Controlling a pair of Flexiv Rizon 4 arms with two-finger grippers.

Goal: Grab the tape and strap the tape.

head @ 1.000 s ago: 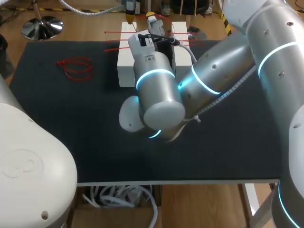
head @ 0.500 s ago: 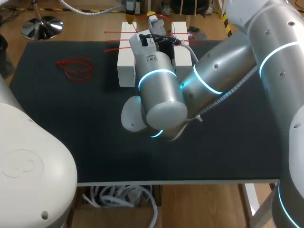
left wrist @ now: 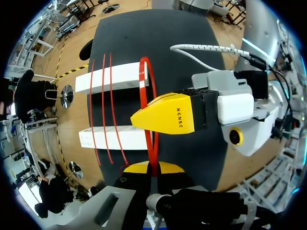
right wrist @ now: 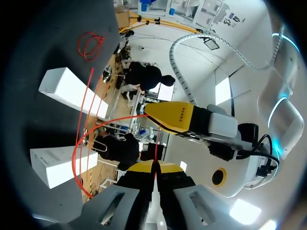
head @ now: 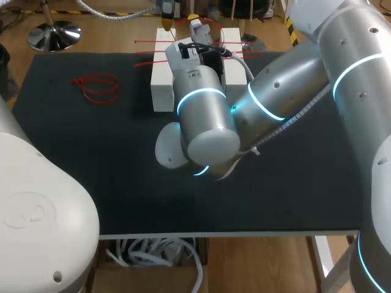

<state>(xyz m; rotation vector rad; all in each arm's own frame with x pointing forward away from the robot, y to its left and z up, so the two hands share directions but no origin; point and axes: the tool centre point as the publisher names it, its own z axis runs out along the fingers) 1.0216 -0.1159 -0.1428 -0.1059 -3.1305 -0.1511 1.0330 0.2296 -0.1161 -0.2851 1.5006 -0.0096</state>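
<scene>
A red strap (left wrist: pixel 154 98) stands up in a loop over two white blocks (left wrist: pixel 120 79), with both grippers holding it. My left gripper (left wrist: pixel 153 167) is shut on one end of the strap. Just ahead of it, my right gripper (left wrist: pixel 163 120) pinches the strap higher up, its yellow fingers closed. In the right wrist view my right gripper (right wrist: pixel 154 166) is shut on the strap (right wrist: pixel 79 139), which curves round to the left gripper (right wrist: pixel 165 117). More red straps (left wrist: pixel 108 103) lie across both blocks. In the head view my right arm (head: pixel 275 97) covers only part of the blocks (head: pixel 162 79).
A loose bundle of red straps (head: pixel 98 88) lies on the black mat (head: pixel 91 159) at the far left. The blocks stand at the mat's far edge, in the middle.
My right arm's elbow has shifted very slightly to the right. Both grips on the strap are unchanged.
</scene>
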